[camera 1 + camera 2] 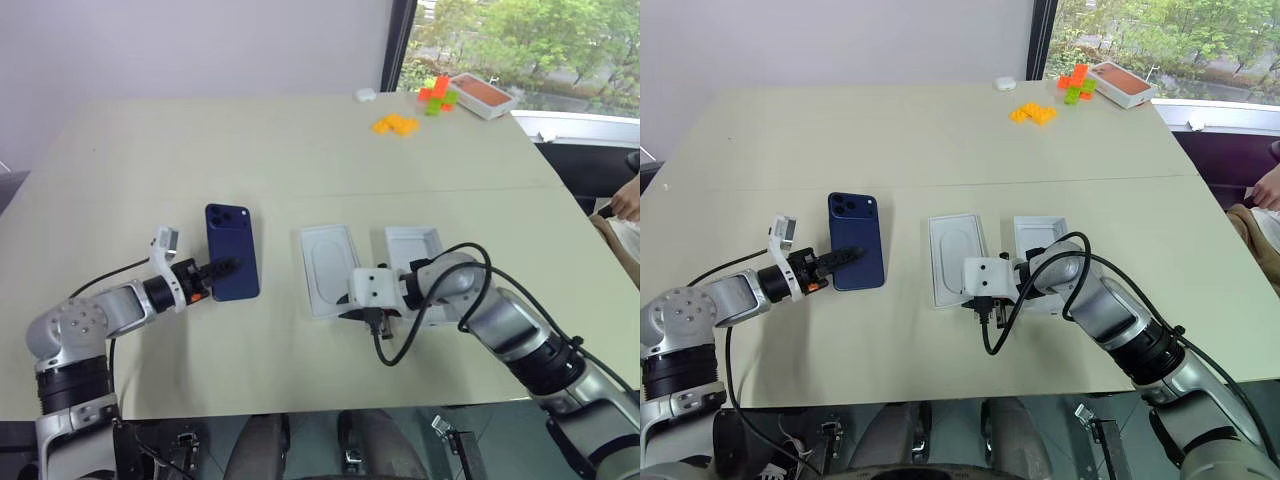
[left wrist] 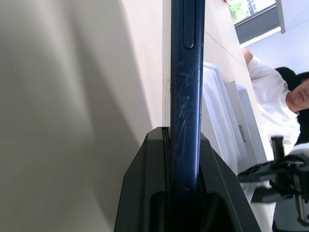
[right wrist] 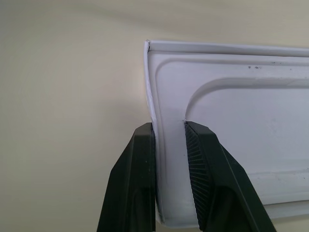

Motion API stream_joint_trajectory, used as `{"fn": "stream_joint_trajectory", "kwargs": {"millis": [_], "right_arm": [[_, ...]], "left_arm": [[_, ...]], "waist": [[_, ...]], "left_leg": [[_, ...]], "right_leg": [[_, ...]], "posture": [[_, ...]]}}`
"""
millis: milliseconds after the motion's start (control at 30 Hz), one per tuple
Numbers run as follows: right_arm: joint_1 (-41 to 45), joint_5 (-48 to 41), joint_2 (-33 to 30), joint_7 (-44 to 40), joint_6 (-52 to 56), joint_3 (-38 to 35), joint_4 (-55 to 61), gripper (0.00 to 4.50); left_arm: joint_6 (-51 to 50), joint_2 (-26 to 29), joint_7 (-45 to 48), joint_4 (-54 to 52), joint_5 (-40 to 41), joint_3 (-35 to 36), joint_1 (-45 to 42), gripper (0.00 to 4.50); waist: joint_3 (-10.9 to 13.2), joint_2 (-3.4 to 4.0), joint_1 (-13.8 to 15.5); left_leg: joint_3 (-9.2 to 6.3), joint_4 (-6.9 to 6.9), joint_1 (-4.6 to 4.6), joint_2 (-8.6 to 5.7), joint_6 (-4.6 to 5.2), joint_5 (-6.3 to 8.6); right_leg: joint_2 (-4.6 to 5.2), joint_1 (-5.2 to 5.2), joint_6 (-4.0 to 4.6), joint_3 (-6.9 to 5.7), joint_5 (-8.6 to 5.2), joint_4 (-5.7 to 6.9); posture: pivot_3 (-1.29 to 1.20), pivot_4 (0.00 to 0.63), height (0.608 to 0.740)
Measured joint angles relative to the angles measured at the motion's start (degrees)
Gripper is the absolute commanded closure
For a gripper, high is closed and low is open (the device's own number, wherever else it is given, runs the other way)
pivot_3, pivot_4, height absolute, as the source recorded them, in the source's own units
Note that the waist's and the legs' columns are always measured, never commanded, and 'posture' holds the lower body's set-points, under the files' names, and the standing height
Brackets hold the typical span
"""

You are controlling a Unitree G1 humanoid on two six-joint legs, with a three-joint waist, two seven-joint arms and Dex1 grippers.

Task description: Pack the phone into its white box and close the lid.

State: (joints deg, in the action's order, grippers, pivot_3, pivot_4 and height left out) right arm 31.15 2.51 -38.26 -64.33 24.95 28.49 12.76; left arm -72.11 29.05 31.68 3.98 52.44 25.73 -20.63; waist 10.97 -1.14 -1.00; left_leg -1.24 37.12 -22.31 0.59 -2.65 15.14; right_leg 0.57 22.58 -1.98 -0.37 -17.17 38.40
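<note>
The phone [image 1: 232, 250] is dark navy and stands tilted above the table at the left, its camera cluster at the far end. My left gripper [image 1: 222, 268] is shut on its near edge, and in the left wrist view its fingers [image 2: 145, 159] clamp the slim side of the phone [image 2: 186, 72]. The white box [image 1: 312, 250] lies flat at the middle, and a white insert with an oval recess covers its inside. My right gripper [image 3: 169, 126] is closing on the box's near rim [image 3: 150, 96]. The lid [image 1: 412, 243] lies open side up just right of the box.
Orange and green blocks [image 1: 396, 124] and a white-rimmed tray with an orange-brown floor [image 1: 483, 93] sit at the far right of the table. A person's hand [image 1: 626, 200] shows at the right edge. A black cable [image 1: 400, 345] loops from my right wrist.
</note>
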Motion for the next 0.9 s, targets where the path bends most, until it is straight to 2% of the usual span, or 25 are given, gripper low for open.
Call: {"fn": "stream_joint_trajectory", "kwargs": {"millis": [167,433,633,733,867,900], "right_arm": [[1.12,1.57,3.19,1.40,-0.99,0.30,-2.80,3.77],[5.30,5.82,13.09,5.87,-2.48,2.48,-10.56,3.77],[6.32,6.82,18.03,8.89,1.11,2.27,-12.97,3.77],[6.82,6.52,19.11,8.87,3.57,2.12,-13.15,2.80],[7.43,6.35,19.60,9.49,4.65,1.89,-13.99,0.85],[7.51,6.09,19.31,9.29,4.88,1.46,-13.85,0.85]], "left_arm": [[1.03,0.23,0.68,1.71,-0.14,-0.16,-0.38,4.50],[-2.70,-0.64,-5.60,3.72,1.50,1.24,-7.26,4.50],[-5.26,-4.44,-12.04,3.47,4.32,4.69,-9.40,4.50],[-6.81,-5.91,-15.02,1.64,6.17,5.53,-11.53,4.50],[-8.33,-8.70,-19.12,0.63,7.94,6.05,-13.74,4.50],[-8.95,-9.45,-20.13,0.59,8.36,6.13,-14.00,4.50]], "waist": [[-0.01,-0.02,-0.16],[0.03,-0.18,-0.47],[0.02,-0.26,-0.99],[0.02,-0.26,-1.14],[0.03,-0.25,-1.00],[0.03,-0.26,-0.97]], "left_leg": [[0.00,0.00,0.04,0.05,0.06,-0.12],[0.01,0.00,0.04,0.06,0.04,-0.36],[0.01,0.01,0.00,0.06,0.00,-0.38],[0.01,0.03,0.00,0.04,-0.01,-0.38],[0.02,0.01,-0.05,-0.01,-0.01,-0.38],[0.02,0.01,-0.08,-0.01,-0.02,-0.38]], "right_leg": [[-0.04,0.00,0.16,0.00,0.11,0.03],[-0.09,0.12,0.21,0.00,0.20,0.27],[-0.08,0.18,0.20,0.00,0.20,0.38],[-0.06,0.18,0.19,0.00,0.21,0.41],[-0.04,0.23,0.16,0.00,0.21,0.45],[-0.04,0.25,0.13,0.00,0.19,0.44]], "posture": [[0.00,0.150,0.740],[0.00,0.150,0.740],[0.00,0.150,0.740],[0.00,0.150,0.740],[0.00,0.150,0.740],[0.00,0.150,0.740]]}}
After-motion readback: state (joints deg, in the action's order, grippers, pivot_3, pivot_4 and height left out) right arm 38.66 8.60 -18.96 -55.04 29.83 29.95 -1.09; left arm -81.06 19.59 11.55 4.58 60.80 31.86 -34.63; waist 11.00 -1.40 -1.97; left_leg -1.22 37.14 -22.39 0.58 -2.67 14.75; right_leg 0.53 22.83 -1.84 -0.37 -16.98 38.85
